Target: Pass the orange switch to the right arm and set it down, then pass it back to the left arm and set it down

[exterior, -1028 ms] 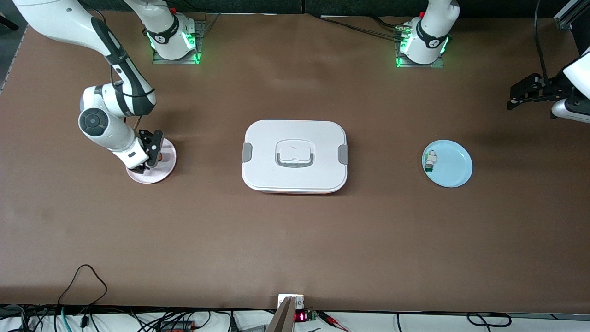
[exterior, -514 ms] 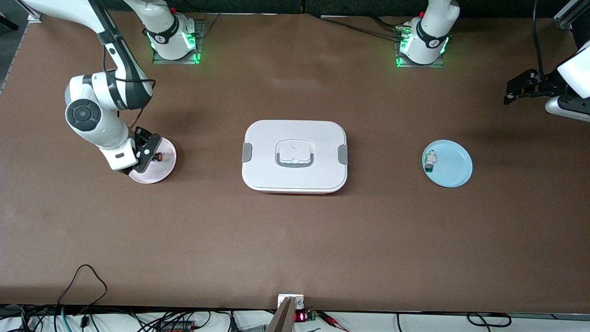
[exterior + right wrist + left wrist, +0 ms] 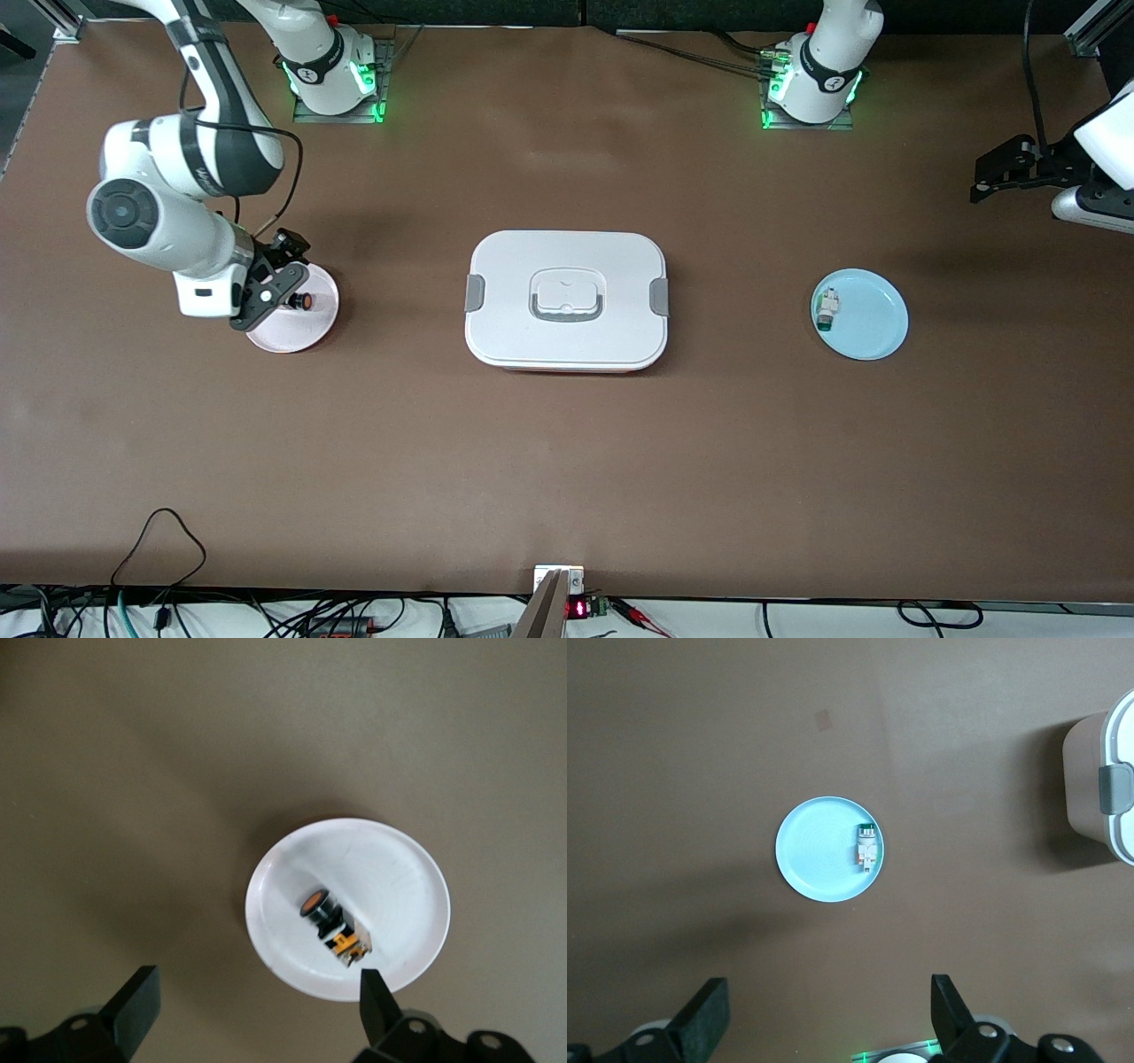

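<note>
While lying on its side on the pink plate [image 3: 306,323] at the right arm's end of the table, orange switch [image 3: 302,301]: small black barrel, round bright orange face, pale rear block with orange-yellow fittings; those fittings legible only in the right wrist view [image 3: 333,926], a mere orange dot from the front camera.

Right gripper [image 3: 270,285]: up over the plate's edge, fingers spread wide, holding nothing, switch untouched. One finger [image 3: 376,997] seen over the plate rim in the right wrist view, the other over bare table.

Left gripper [image 3: 997,173]: up over the table's edge at the left arm's end, jaws wide, empty, arm waiting. Separation of its two fingers [image 3: 709,1010] plain only in the left wrist view.

Box [image 3: 567,299]: white, lidded, grey side latches and recessed handle, mid-table between the two plates. Whole in the front view; in the left wrist view only one end with a single latch [image 3: 1103,784].

Blue plate [image 3: 873,332]: toward the left arm's end, well apart from the box, carrying a white-and-green part [image 3: 827,309] near the rim on the box's side.
</note>
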{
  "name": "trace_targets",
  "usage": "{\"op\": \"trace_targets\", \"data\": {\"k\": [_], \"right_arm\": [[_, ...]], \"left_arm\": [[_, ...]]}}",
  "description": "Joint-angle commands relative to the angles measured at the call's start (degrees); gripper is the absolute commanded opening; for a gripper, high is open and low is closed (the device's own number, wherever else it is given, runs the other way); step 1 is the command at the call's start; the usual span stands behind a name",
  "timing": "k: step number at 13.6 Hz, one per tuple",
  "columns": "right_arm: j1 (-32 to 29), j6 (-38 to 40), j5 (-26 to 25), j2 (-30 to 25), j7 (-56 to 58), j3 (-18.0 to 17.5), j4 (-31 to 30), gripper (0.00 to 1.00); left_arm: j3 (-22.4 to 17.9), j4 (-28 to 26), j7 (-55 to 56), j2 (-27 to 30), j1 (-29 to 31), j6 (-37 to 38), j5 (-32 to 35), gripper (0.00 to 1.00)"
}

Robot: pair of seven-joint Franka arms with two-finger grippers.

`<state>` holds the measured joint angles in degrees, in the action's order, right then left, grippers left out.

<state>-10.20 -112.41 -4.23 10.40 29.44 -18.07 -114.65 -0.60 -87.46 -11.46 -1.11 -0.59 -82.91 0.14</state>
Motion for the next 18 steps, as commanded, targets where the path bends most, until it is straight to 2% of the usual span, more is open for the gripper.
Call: {"op": "trace_targets", "data": {"k": [1,3,6,7,9,11,12,13,14,15,16,18], "right_arm": [[0.0,9.9,1.5,-1.1,-15.5,0.0,6.2,1.00],[0.4,17.8,1.6,-2.4,-26.3,-0.1,11.5,1.00],[2.6,31.1,2.9,-3.5,-27.9,-0.1,20.8,1.00],[2.7,33.0,2.9,-3.4,-27.3,-0.1,23.1,1.00],[1.3,29.4,0.9,-3.3,-27.2,1.0,23.9,1.00],[1.8,23.0,-6.5,-3.5,-27.9,3.5,23.7,1.00],[3.1,22.9,-10.0,-3.5,-28.3,3.7,23.9,1.00],[4.8,23.2,-10.5,-3.5,-29.2,5.3,23.8,1.00],[6.8,23.8,-10.4,-3.5,-32.1,8.2,23.8,1.00],[10.0,23.9,-9.8,-3.2,-35.0,12.6,23.8,1.00],[11.9,23.8,-7.6,-3.1,-35.7,16.4,23.5,1.00],[9.3,23.7,-0.5,-3.1,-35.6,17.4,23.2,1.00]], "left_arm": [[-0.5,0.4,0.4,0.2,-0.8,0.3,1.2,1.00],[0.0,0.6,0.3,0.1,-0.4,0.2,1.2,1.00],[0.2,0.7,0.7,0.1,-0.4,0.2,1.2,1.00],[0.2,0.6,0.7,0.1,-0.3,0.2,1.2,1.00],[0.2,0.6,0.7,0.1,-0.2,0.3,1.2,1.00],[0.2,0.6,0.7,0.1,-0.2,0.3,1.2,1.00],[0.2,0.6,0.5,0.1,-0.2,0.3,1.2,1.00],[0.2,0.6,0.4,0.1,-0.2,0.3,1.2,1.00],[0.2,0.6,0.4,0.1,-0.2,0.3,1.2,1.00],[0.2,0.6,0.5,0.1,-0.2,0.3,1.3,1.00],[0.2,0.6,0.6,0.0,-0.2,0.3,1.2,1.00],[0.2,0.6,0.8,0.0,-0.2,0.0,1.2,1.00]]}}
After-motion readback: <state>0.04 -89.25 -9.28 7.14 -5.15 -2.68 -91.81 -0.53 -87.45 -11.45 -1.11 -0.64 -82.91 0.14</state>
